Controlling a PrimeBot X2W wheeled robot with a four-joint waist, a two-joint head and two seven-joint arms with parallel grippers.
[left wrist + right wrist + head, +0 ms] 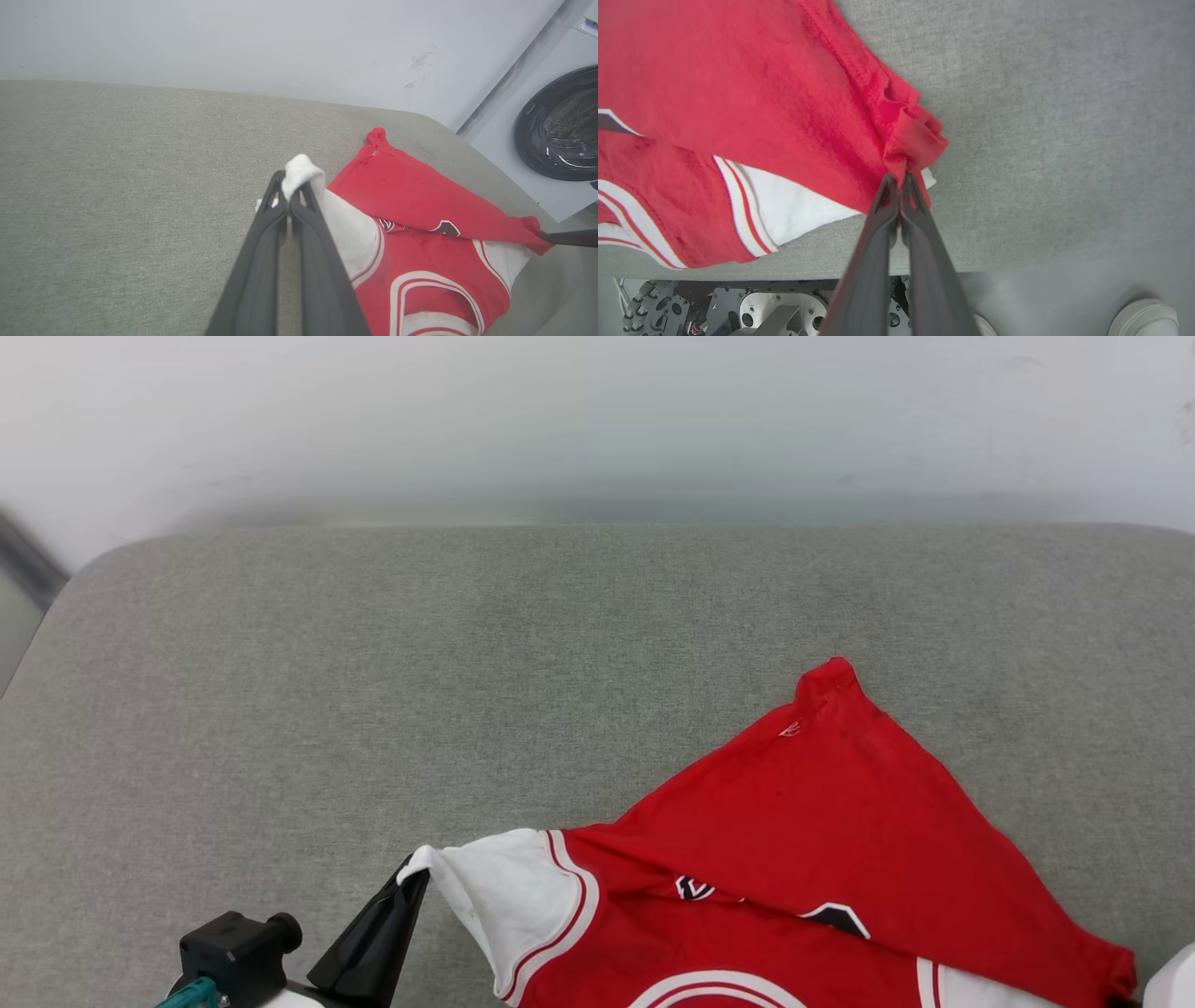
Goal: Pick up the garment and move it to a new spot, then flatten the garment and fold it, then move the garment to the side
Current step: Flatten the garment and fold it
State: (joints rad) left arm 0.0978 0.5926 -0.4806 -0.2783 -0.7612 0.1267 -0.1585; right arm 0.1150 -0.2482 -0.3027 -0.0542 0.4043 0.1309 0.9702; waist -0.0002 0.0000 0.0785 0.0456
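The garment (pixel 822 812), a red jersey with white sleeves and striped trim, lies partly folded over on the grey cushion (pixel 373 691) at the lower right. My left gripper (pixel 411 882) is shut on the tip of a white sleeve (pixel 303 170) at the garment's left end. My right gripper (pixel 900 179) is shut on a bunched red corner (pixel 915 135) at the garment's right end, near the cushion's front edge. Black white-outlined lettering (pixel 446 227) peeks out under the folded red flap. In the left wrist view, the right gripper's finger (pixel 570 238) holds the red corner.
A white wall (pixel 597 420) backs the cushion. A washing machine with a dark round door (pixel 560 126) stands beyond the cushion's right end. A person's pale shoe (pixel 1143 317) rests on the floor below the front edge, beside the robot's base (pixel 752 308).
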